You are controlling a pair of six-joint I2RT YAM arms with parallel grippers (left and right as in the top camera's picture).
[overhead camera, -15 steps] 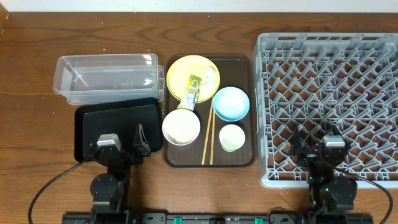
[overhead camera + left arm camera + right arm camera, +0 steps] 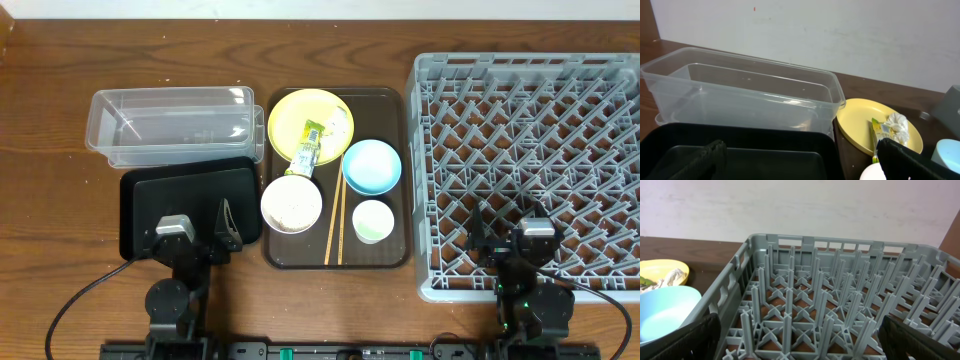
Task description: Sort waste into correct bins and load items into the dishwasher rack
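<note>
A yellow plate (image 2: 310,122) on the brown tray (image 2: 385,100) holds a green-and-yellow wrapper (image 2: 308,147) and a crumpled white paper scrap (image 2: 336,125). A light blue bowl (image 2: 371,166), a white bowl (image 2: 291,204) with rice, a small white cup (image 2: 372,221) and two chopsticks (image 2: 333,222) sit on the same tray. The clear tub (image 2: 170,126) and black tray (image 2: 190,205) lie at the left. The grey rack (image 2: 530,160) is at the right. My left gripper (image 2: 195,232) is open over the black tray. My right gripper (image 2: 510,240) is open over the rack.
The plate (image 2: 865,122), wrapper (image 2: 879,132) and paper scrap (image 2: 896,125) show right of the clear tub (image 2: 740,95) in the left wrist view. The right wrist view shows the rack's pegs (image 2: 830,305) and the blue bowl (image 2: 665,315) at left.
</note>
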